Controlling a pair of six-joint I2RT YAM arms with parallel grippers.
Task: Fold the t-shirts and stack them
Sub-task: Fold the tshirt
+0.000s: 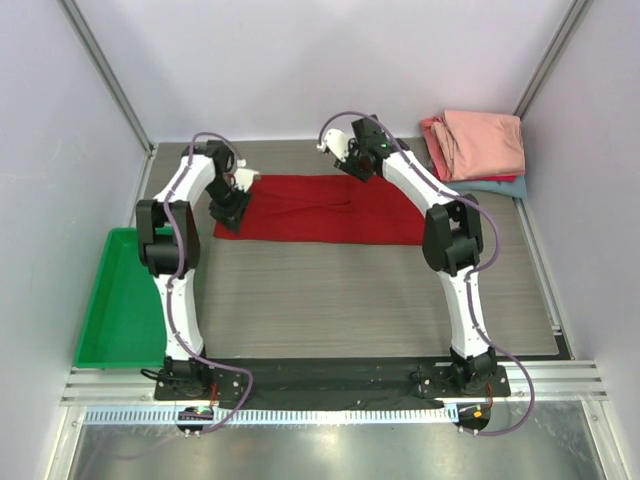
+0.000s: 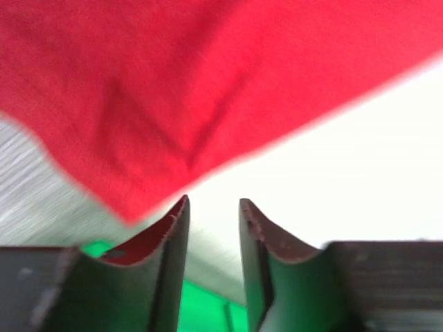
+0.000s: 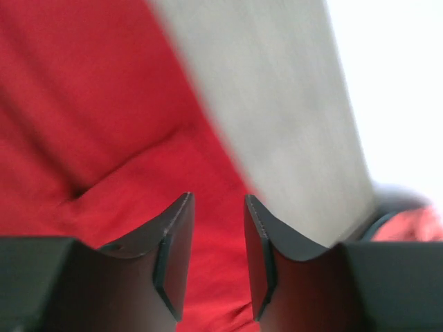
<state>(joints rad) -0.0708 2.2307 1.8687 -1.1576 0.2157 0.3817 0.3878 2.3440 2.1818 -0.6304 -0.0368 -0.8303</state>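
Seen from above, a grey wood-grain table [image 1: 360, 300] stands inside pale walls [image 1: 300, 60]. At the far left, a green tray [image 1: 115, 300] lies along the table's left side, just beside the left arm [image 1: 175, 260], which rises white and black from the near edge. The left gripper [image 1: 228, 213] points down at the left end of a deep red t-shirt [image 1: 330, 210]. This shirt lies spread flat as a wide band across the back half of the table, between the two grippers. In the left wrist view, the gripper's fingers [image 2: 176, 235] stand a narrow gap apart with nothing between them. A blurred corner of the red cloth shows just beyond the tips, and whether a tip touches it cannot be told. Further right, the right gripper [image 1: 350, 165] hovers over the shirt's back edge, near its middle, and the right arm [image 1: 455, 250] bends back to its base at the near edge. The right wrist view shows its fingers [image 3: 176, 235] likewise narrowly parted and empty, with red cloth and a strip of bare table beneath them. In the back right corner, close beside the spread shirt's right end, sits a stack of folded shirts. A salmon-pink shirt [image 1: 487, 143] lies on top, a red shirt [image 1: 431, 130] shows along the stack's left edge beneath it, and a teal shirt [image 1: 500, 186] peeks out at the bottom of the near edge.
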